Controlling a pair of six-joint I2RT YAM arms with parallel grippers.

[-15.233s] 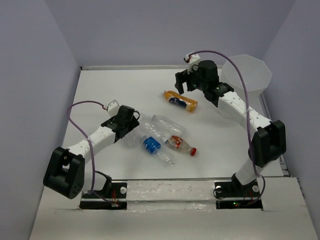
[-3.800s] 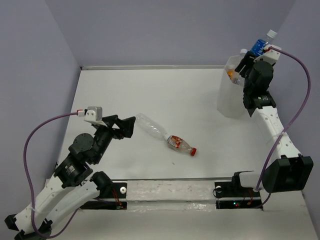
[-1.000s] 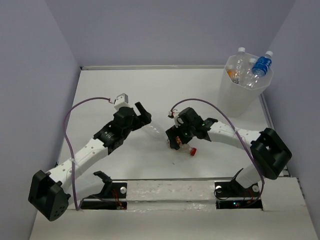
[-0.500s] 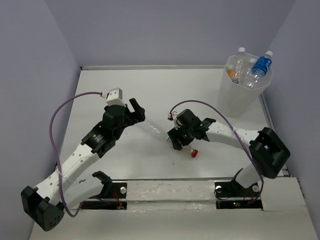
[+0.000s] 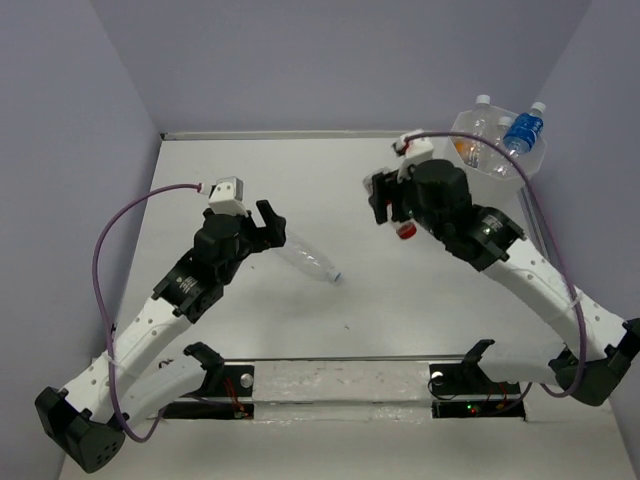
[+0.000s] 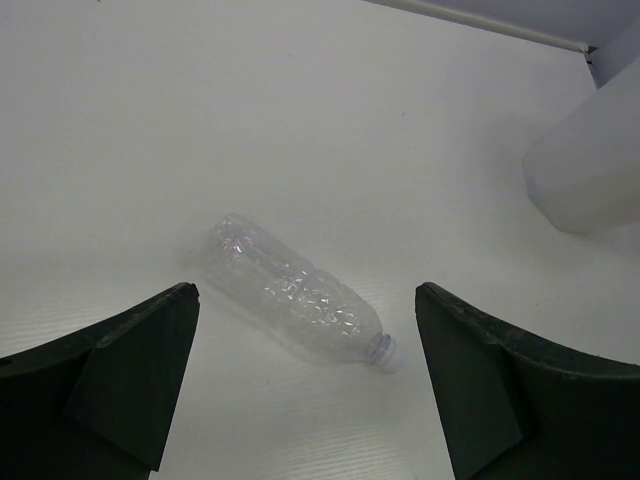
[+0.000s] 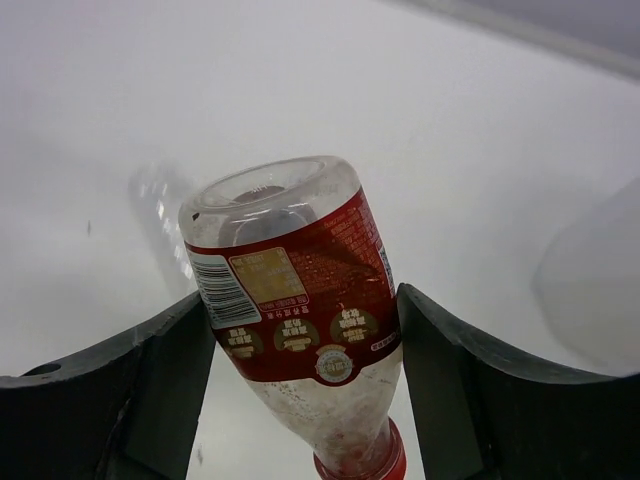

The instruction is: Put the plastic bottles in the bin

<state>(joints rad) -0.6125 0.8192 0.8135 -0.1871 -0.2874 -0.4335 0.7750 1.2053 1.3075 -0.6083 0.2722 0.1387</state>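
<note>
My right gripper (image 5: pixel 395 207) is shut on the red-labelled bottle (image 7: pixel 300 300) and holds it in the air left of the bin, red cap (image 5: pixel 406 230) down. The translucent bin (image 5: pixel 520 168) stands at the far right; a blue-labelled bottle (image 5: pixel 521 130), an orange one (image 5: pixel 464 148) and clear white-capped ones (image 5: pixel 482 108) stick out of it. A clear bottle (image 5: pixel 305 262) lies on the table; in the left wrist view (image 6: pixel 295 295) it lies between and beyond my open left gripper's (image 6: pixel 305 390) fingers. My left gripper (image 5: pixel 272 228) hovers just left of its base.
White table with a raised edge at the back (image 5: pixel 300 134) and purple walls on three sides. The bin's wall also shows at the right of the left wrist view (image 6: pixel 590 160) and blurred in the right wrist view (image 7: pixel 595 280).
My right gripper has lifted the red-labelled bottle off the table and carried it up and right toward the bin. My left gripper has stayed near the clear bottle's base.
</note>
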